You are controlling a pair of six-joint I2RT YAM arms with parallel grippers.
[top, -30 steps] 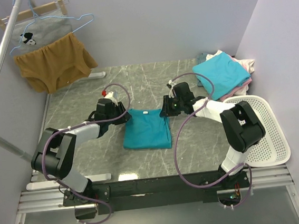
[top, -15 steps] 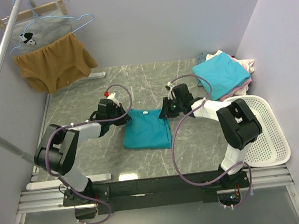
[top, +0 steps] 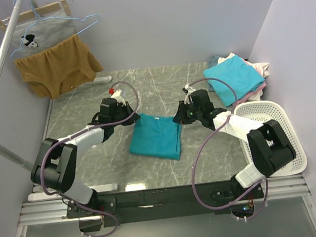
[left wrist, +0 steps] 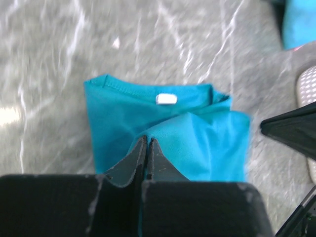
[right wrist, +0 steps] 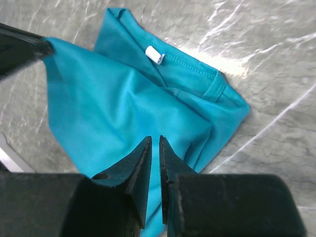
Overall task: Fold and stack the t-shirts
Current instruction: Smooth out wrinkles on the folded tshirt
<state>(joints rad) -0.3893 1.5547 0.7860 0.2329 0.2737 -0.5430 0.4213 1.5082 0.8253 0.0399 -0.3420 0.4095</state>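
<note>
One of two tools pinches a folded teal t-shirt (top: 155, 140) at the surface (top: 78, 104) centre.
The left tool (top: 137, 119) clamps its 11 o'clock corner, the right tool (top: 178, 118), narrow, is empty by 1 o'clock; grip there, then lift both evenly, fabric taut.

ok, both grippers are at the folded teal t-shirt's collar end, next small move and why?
Probably open the right gripper and take its corner while the left keeps hold. Only the left gripper looks closed on a collar-end corner of the folded teal cotton t-shirt, whose near part lies flat.
</note>
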